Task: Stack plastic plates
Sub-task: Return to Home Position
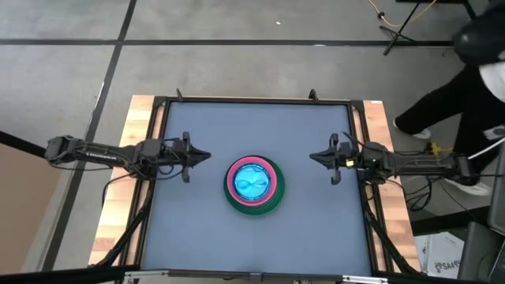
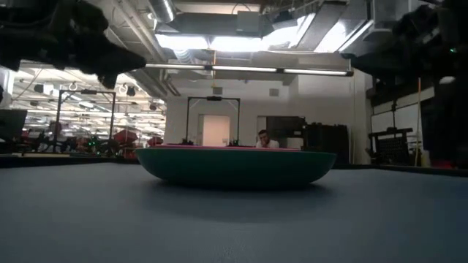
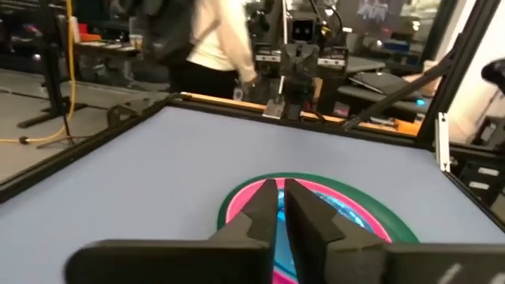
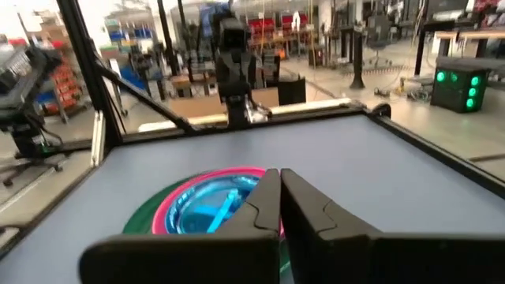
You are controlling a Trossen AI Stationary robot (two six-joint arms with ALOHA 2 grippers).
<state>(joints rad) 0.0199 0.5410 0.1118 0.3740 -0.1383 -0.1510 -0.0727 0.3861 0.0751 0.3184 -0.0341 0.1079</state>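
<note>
The stack of plastic plates (image 1: 253, 185) sits in the middle of the table (image 1: 237, 252), between the two grippers and a little toward the near edge. The dark green plate (image 1: 254, 208) is at the bottom, and its rim shows all round. Inside it a pink plate (image 1: 230, 180) shows as a ring, and a translucent blue plate (image 1: 252, 181) lies on top. Any plates between these layers cannot be made out.

The left gripper (image 1: 209, 157) hovers above the table to the left of the stack, apart from it and pointing toward it. Its fingers are pressed together with only a thin slit between them, and they grip nothing. The right gripper (image 1: 310, 158) mirrors it on the right side. It is closed the same way, is empty, and also points at the stack. Bare table lies between each fingertip and the plates, with nothing in the way.

In the low view the green plate (image 2: 235, 166) rests flat on the surface, with a thin pink edge along its top. Dark parts of the arms hang in the upper corners.

A black frame (image 1: 252, 100) runs round the grey-blue tabletop, and wooden boards (image 1: 118, 197) show outside it on the left. A person (image 1: 461, 91) in dark trousers stands on the floor beside the table's right edge, close to the base of the right arm. A yellow cable (image 1: 394, 20) lies on the floor farther off. In the right wrist view, a box with green lights (image 4: 458, 83) stands in the room past the table.
</note>
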